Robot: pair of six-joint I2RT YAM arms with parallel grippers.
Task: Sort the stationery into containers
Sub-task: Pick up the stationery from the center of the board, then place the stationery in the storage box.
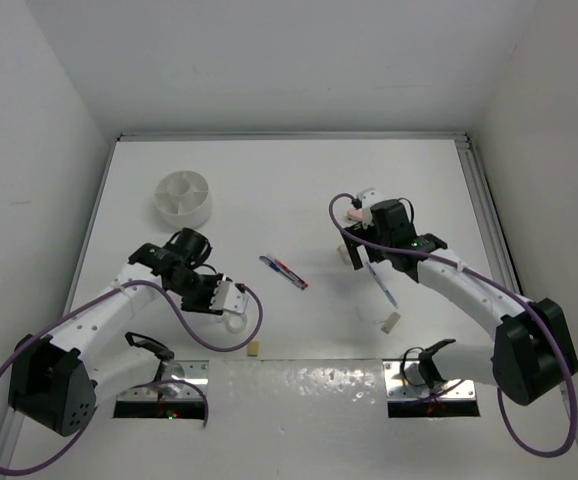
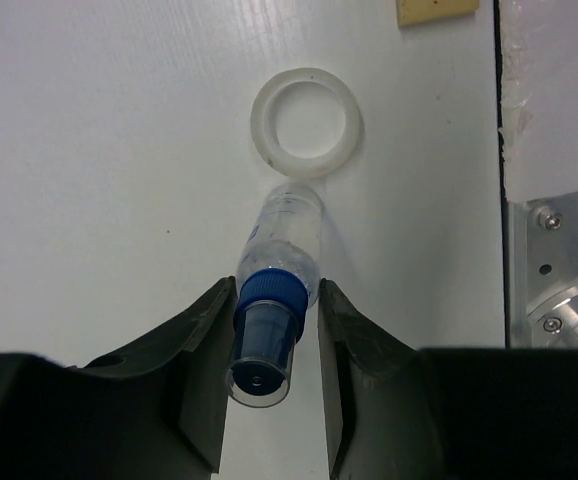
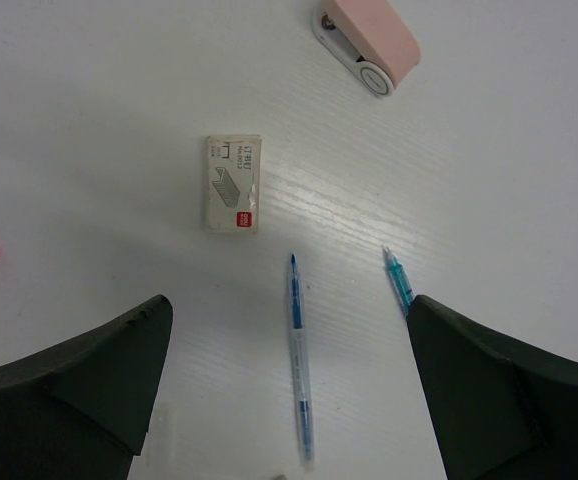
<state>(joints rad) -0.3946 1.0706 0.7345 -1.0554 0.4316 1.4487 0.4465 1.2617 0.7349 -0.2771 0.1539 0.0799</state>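
My left gripper (image 1: 231,298) (image 2: 274,320) lies low over the table, its jaws narrowly open around the blue cap of the tiny clear bottle (image 2: 287,240). The left finger touches the cap and a thin gap shows at the right finger. The bottle's far end touches the clear tape ring (image 2: 259,125). My right gripper (image 1: 374,213) (image 3: 289,300) is wide open and empty above the blue pen (image 3: 297,360) (image 1: 381,283). The pink stapler (image 3: 369,40) (image 1: 354,215) lies beyond it. A red pen and another blue pen (image 1: 283,271) lie mid-table. The white bowl (image 1: 183,197) stands at the back left.
A small white staple box (image 3: 234,183) (image 1: 350,256) lies left of the blue pen. A short teal pen (image 3: 399,278) is partly hidden by my right finger. A tan block (image 1: 254,348) (image 2: 436,10) and a white block (image 1: 390,321) lie near the metal base plates (image 2: 559,270).
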